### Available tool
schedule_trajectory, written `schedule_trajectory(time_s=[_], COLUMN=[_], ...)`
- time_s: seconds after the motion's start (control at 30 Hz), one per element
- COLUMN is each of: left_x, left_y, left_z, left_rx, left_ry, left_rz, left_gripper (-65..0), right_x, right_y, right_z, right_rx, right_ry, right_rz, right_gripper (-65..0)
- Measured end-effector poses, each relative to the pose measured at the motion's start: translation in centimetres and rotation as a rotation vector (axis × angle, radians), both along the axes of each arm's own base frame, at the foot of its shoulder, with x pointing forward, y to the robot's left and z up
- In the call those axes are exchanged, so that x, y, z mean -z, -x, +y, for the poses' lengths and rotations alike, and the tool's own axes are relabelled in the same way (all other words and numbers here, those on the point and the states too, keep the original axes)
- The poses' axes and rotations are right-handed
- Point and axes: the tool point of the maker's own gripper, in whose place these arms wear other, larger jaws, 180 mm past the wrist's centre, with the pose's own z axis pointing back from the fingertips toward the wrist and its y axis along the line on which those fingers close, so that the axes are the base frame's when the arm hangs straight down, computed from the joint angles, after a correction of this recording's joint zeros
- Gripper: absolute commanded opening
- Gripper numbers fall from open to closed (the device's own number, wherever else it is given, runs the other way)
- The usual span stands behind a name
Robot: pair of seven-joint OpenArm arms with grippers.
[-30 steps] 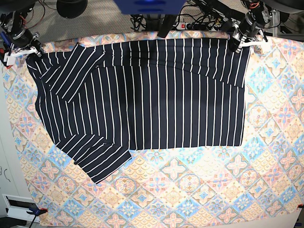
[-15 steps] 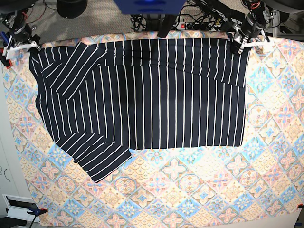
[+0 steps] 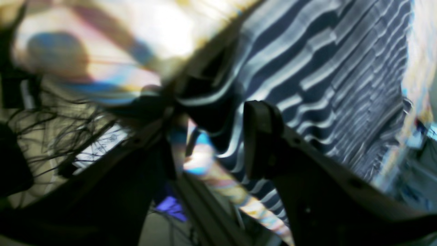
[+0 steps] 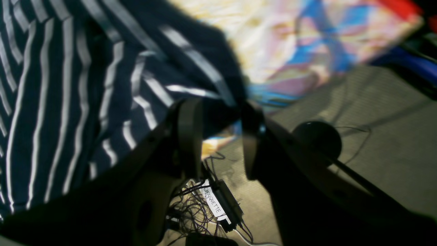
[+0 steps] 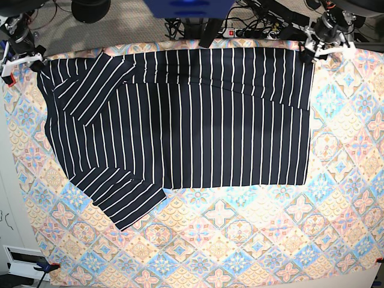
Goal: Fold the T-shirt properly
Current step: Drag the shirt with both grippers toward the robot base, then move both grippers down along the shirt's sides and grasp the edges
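Shirt status: the T-shirt (image 5: 180, 120) lies spread on the patterned tablecloth (image 5: 240, 240) covering the bench, its far edge now pulled straight along the cloth's far side, where a second ago it sagged and angled at the corners. I read both claws as open. The left claw (image 3: 208, 136) has parted, its fingers straddling the striped corner without pinching it; the right claw (image 4: 218, 136) likewise stands apart at the other far corner, cloth just ahead of it. A second ago both were clamped. My judgement: this fold is laid and released; the near sleeve (image 5: 129, 204) remains untucked.
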Motion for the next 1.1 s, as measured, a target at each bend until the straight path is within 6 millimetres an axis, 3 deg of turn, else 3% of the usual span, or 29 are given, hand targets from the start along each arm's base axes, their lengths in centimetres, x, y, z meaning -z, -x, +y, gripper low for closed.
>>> schedule_trajectory(time_s=[0.17, 0.43, 0.67, 0.83, 1.0, 1.1], left_x=[-0.2, -3.0, -6.4, -7.2, -8.7, -9.7], left_y=[0.4, 1.3, -1.3, -3.6, -7.4, -9.4], left_z=[-0.5, -2.0, -2.1, -2.1, -2.0, -1.6], left_rx=[0.031, 0.081, 0.133, 0.136, 0.136, 0.159], left_ry=[0.029, -0.013, -0.083, -0.092, -0.105, -0.126], left_rz=[0.023, -0.003, -0.103, -0.156, -0.256, -0.299], left_gripper=[-38.4, -38.4, -38.4, -38.4, -38.4, -38.4], right_x=[0.0, -0.5, -1.5, -5.7, -7.0, -7.5], right_y=[-0.1, 0.8, 0.5, -2.9, -5.4, -8.8], right_z=[0.0, -1.1, -1.3, -2.0, -2.3, -0.9], right_rx=[0.002, 0.037, 0.029, -0.049, -0.097, -0.167], right_ry=[-0.002, 0.015, 0.042, 0.165, 0.264, 0.268], right_rz=[-0.004, -0.002, -0.012, -0.097, -0.078, -0.117], right_gripper=[-45.5, -45.5, -45.5, -45.5, -45.5, -45.5])
